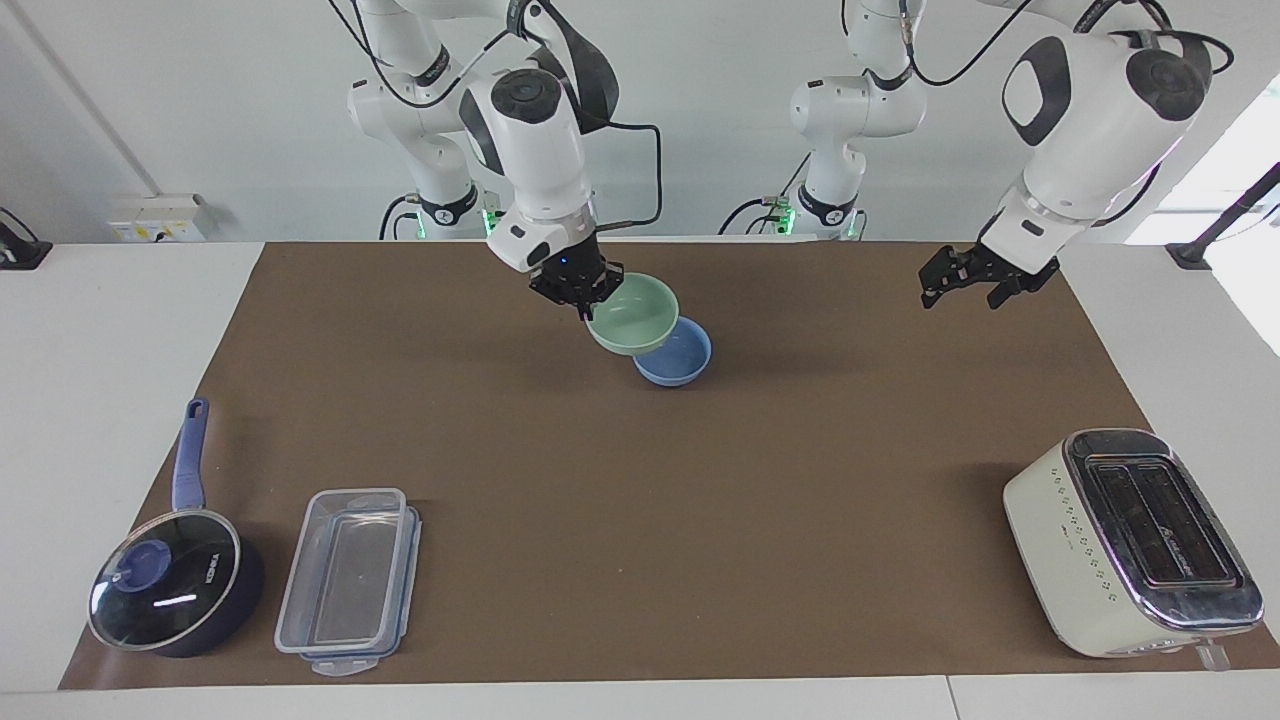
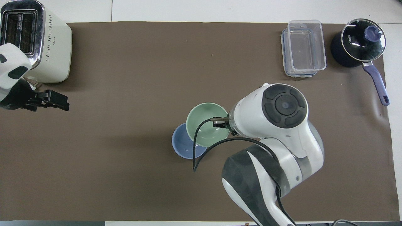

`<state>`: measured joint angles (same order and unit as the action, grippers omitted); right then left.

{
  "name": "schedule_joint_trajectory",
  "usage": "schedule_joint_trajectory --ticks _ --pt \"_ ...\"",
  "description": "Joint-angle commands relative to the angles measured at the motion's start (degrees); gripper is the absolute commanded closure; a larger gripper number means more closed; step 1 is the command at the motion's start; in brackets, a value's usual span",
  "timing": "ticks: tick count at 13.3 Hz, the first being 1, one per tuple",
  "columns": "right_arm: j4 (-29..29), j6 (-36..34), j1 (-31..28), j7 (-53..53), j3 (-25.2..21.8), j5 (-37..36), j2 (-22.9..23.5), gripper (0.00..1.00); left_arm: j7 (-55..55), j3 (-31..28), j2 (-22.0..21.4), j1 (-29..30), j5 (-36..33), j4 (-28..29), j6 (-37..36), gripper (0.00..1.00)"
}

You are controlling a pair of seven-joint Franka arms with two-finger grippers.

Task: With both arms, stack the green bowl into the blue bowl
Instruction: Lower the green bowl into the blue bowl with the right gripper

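My right gripper [image 1: 583, 296], clenched on the rim of the green bowl [image 1: 634, 314], holds it tilted over the blue bowl [image 1: 682, 358] resting mid-surface, while my left gripper [image 1: 958, 283] hangs released, over the surface's left-arm end.

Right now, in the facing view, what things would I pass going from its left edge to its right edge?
Pan with glass lid → clear plastic container → right gripper holding the green bowl → blue bowl → left gripper, raised and empty → toaster.
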<state>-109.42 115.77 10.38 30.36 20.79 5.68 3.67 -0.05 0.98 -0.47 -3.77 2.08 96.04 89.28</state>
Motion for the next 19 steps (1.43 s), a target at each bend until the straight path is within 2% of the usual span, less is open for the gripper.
schedule_joint_trajectory --ticks 1,3,7,10,14,18,19 --pt "-1.66 5.06 2.01 0.23 -0.05 1.09 2.22 1.0 -0.04 0.08 3.45 0.08 -2.08 -9.62 -8.74 0.0" --pt "-5.62 10.33 2.98 -0.03 0.04 1.09 2.13 1.0 -0.13 0.08 3.72 0.52 -2.08 -10.88 -8.95 0.0" --pt "-8.61 14.47 5.44 -0.47 0.13 1.09 3.1 1.0 -0.48 0.16 1.7 0.34 -1.99 -5.87 -2.45 0.0" --pt "-10.82 16.68 6.58 -0.91 0.04 1.09 3.45 1.0 -0.57 0.16 1.7 0.52 -1.99 -6.74 -3.49 0.0" --pt "-11.61 17.65 6.76 -3.81 0.04 1.0 3.54 1.0 -0.57 0.25 1.09 0.6 -3.48 -9.82 -10.34 0.0" --pt "-11.7 18.97 6.76 -3.99 0.04 0.82 3.54 1.0 0.05 0.52 -0.41 1.92 -3.04 -8.42 -9.47 0.0" --pt "-11.61 18.97 6.76 -4.25 -0.04 0.39 3.54 0.93 -0.04 0.43 -0.5 1.58 -3.13 -8.33 -9.3 0.0"
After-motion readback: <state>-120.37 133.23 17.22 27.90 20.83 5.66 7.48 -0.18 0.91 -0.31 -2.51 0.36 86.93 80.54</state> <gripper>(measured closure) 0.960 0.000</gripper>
